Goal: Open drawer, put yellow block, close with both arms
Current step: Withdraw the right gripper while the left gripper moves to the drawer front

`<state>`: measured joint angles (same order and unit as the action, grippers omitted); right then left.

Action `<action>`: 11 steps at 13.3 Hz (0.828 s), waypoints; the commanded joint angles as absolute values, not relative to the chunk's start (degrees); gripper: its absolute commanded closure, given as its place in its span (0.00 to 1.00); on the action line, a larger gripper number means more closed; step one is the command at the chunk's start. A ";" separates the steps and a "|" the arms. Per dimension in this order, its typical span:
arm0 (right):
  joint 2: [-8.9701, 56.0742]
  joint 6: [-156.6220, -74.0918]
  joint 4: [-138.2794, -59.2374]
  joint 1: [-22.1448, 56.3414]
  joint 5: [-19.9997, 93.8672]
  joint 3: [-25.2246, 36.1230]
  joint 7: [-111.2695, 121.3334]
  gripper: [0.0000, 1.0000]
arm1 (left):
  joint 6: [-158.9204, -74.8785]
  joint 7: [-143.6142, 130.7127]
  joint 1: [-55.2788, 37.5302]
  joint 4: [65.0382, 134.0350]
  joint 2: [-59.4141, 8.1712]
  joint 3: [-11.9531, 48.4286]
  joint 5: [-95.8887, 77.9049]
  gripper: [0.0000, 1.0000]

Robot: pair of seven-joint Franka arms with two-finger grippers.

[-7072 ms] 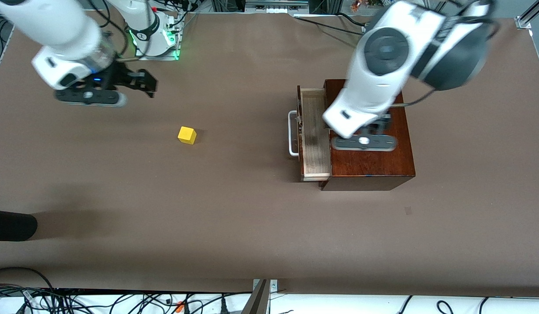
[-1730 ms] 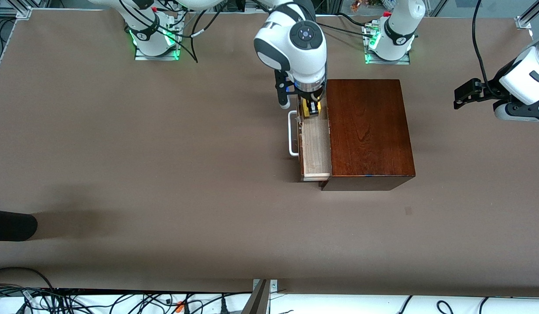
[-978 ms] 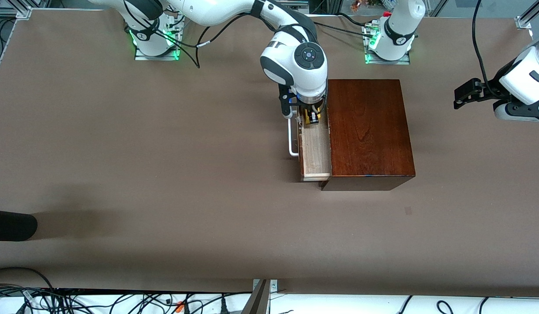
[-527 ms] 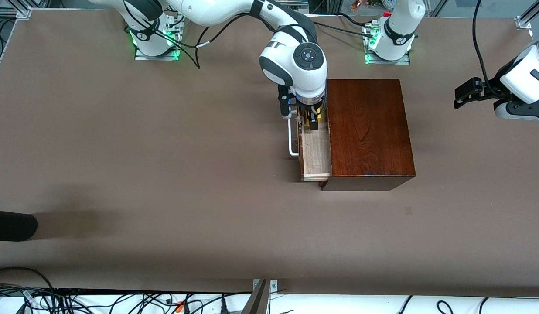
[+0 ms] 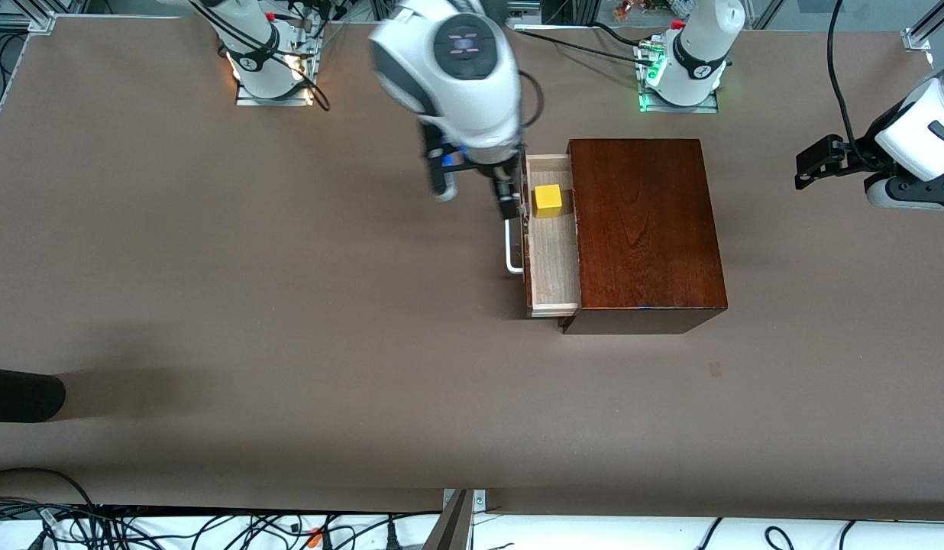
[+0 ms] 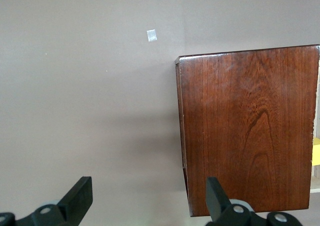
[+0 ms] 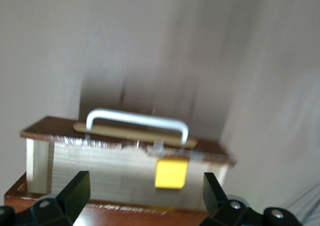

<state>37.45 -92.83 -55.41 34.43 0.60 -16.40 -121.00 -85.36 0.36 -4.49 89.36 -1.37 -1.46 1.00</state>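
Observation:
The yellow block (image 5: 548, 200) lies in the open drawer (image 5: 554, 267), at its end farther from the front camera; it also shows in the right wrist view (image 7: 171, 173). The drawer's white handle (image 5: 509, 248) faces the right arm's end of the table. The dark-brown box (image 5: 644, 229) holds the drawer. My right gripper (image 5: 476, 189) is open and empty, up in the air over the table beside the drawer front. My left gripper (image 5: 812, 164) is open and empty, waiting over the table past the box at the left arm's end.
A black object (image 5: 17, 393) lies at the table edge at the right arm's end, near the front camera. Cables run along the table's edge nearest the front camera. A small pale mark (image 5: 715, 369) is on the table nearer the front camera than the box.
My right gripper has let go of the yellow block, risen out of the drawer and moved toward the right arm's end. The block now rests in the drawer. The left arm has risen and moved toward its own end of the table.

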 commanded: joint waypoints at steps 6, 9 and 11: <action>26.91 -71.64 -59.49 20.74 1.67 -6.64 -61.36 0.00 | -81.92 3.25 -8.25 88.68 -4.12 2.01 1.32 0.00; 19.53 -72.24 -66.95 20.66 1.76 4.01 -38.91 0.00 | -82.09 3.86 -10.19 88.51 -7.72 7.36 1.32 0.00; 13.74 -76.18 -74.49 19.26 1.23 7.54 -26.26 0.00 | -82.44 9.64 -10.55 88.51 -9.75 13.07 0.19 0.00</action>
<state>21.27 -72.13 -64.18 20.03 1.12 5.65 -34.97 -82.88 4.66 -10.24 89.61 -8.09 9.72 0.84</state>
